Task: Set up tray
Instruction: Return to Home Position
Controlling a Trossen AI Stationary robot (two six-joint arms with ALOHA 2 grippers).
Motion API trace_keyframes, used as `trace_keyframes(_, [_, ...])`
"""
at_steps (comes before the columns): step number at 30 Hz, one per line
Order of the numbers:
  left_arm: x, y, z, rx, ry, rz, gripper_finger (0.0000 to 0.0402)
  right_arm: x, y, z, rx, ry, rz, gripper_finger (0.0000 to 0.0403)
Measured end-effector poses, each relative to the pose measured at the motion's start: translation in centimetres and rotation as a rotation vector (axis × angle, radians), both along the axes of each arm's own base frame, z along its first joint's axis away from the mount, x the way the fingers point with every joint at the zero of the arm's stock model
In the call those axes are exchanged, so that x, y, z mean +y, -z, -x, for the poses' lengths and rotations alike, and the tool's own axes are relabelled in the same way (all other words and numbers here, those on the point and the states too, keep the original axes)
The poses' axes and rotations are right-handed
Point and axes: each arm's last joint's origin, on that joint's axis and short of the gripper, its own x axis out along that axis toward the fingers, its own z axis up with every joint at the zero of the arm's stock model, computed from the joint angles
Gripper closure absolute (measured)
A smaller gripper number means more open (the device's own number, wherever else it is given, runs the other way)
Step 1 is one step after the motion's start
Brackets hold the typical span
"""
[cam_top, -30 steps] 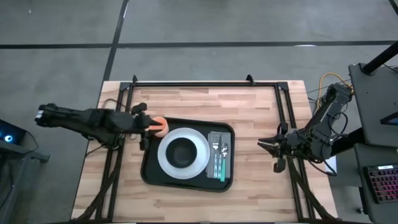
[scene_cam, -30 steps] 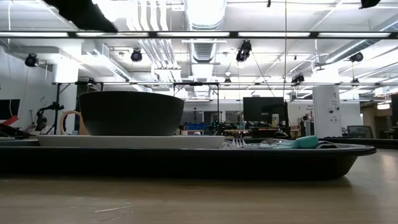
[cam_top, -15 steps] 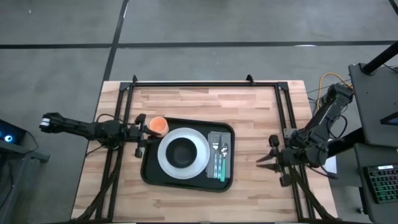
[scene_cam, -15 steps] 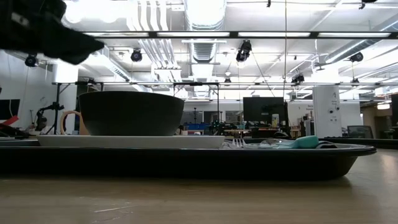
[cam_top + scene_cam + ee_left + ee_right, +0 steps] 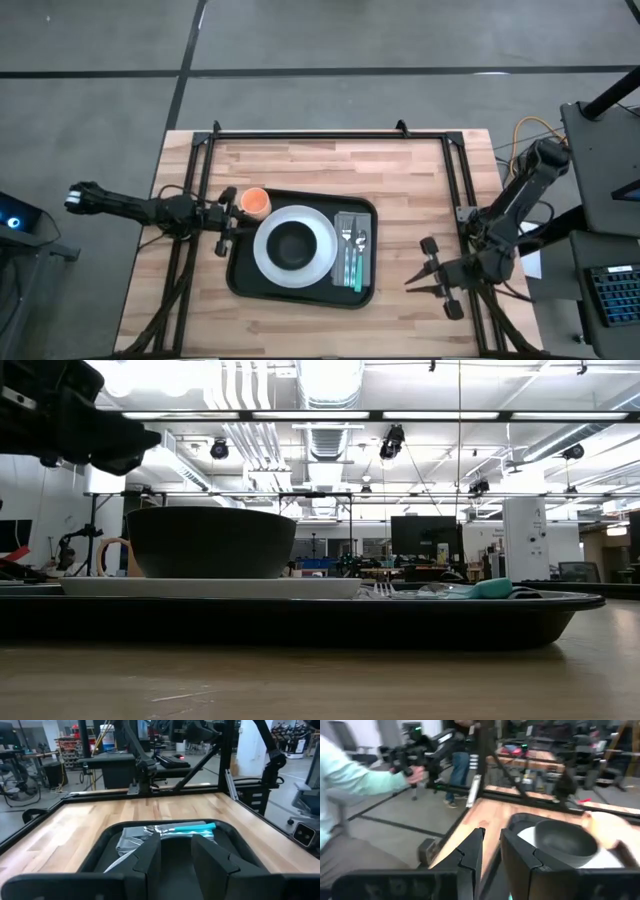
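Note:
The black tray (image 5: 238, 280) lies mid-table. On it stand a white plate (image 5: 320, 262) with a dark bowl (image 5: 292, 243), a grey napkin (image 5: 343, 222) bearing teal-handled cutlery (image 5: 356, 268), and an orange cup (image 5: 254, 201) in its far left corner. My left gripper (image 5: 230, 213) hovers open just left of the tray, beside the cup and touching nothing. Its wrist view looks across the tray (image 5: 107, 842) at the napkin (image 5: 131, 840). My right gripper (image 5: 415, 282) is open over bare wood right of the tray. The low view shows the bowl (image 5: 210, 542) and tray (image 5: 300, 618).
A black metal frame (image 5: 330, 134) runs along the table's far edge and down both sides. Bare wood (image 5: 400, 190) lies far of and right of the tray. In the right wrist view a person in a light sleeve (image 5: 355, 780) stands beyond the table.
My left gripper has moved down beside the orange cup and toward the table's near edge, and the cup now stands free in the tray's far left corner. My right arm has swung toward the near edge, carrying its gripper a little closer to the tray.

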Motion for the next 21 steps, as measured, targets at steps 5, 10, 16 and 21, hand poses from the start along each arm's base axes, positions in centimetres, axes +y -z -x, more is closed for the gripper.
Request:
trace_keyframes(5, [0.0,0.4,0.0,0.012,0.005,-0.001,0.031,0.4,0.9,0.0,0.034,-0.089,-0.021,0.0344])
trace_keyframes(10, [0.0,1.1,0.3,-0.002,0.007,0.002,0.031,-0.3,1.3,0.6,0.03,-0.099,-0.029,0.0344])
trace_keyframes(16, [0.0,0.7,0.6,-0.052,0.034,0.021,0.031,-1.6,2.6,1.5,0.034,-0.099,-0.035,0.0344])
trace_keyframes(21, [0.0,0.5,0.7,-0.074,0.037,0.025,0.031,-2.7,4.8,2.6,-0.008,-0.197,-0.085,0.0344])
